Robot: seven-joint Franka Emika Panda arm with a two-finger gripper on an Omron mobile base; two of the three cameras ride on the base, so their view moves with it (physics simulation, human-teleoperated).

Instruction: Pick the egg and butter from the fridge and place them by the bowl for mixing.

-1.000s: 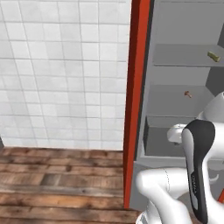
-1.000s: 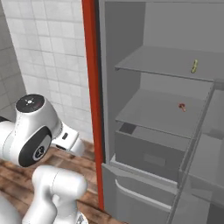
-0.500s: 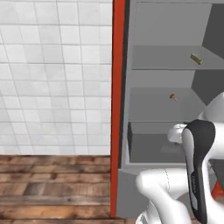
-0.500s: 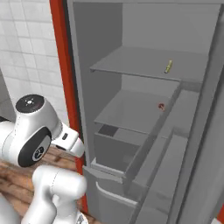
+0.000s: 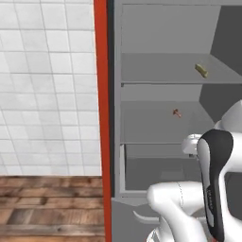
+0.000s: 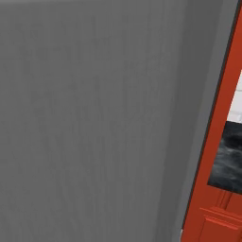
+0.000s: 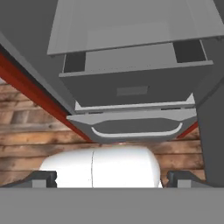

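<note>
The fridge (image 5: 156, 33) stands open in front of me, its grey shelves showing. The butter (image 5: 202, 70), a small olive-yellow stick, lies on the upper shelf toward the right. My arm is folded low in front of the fridge. In the hand view my gripper (image 7: 112, 178) is open, its dark fingertips (image 7: 42, 178) set far apart with nothing between them. It points at the fridge's grey drawer (image 7: 131, 89) and the handle below it. The egg and the bowl are out of view.
A small red-and-white item (image 5: 177, 113) lies on the middle shelf. A red cabinet edge (image 5: 100, 118) borders the fridge on the left, with white wall tiles and wood floor (image 5: 47, 203) beyond. A flat grey panel (image 6: 94, 118) stands close in the right base view.
The base has driven, so both base views have shifted: the fridge interior slid left in the left view and a grey panel now covers the right view. The gripper stays open.
</note>
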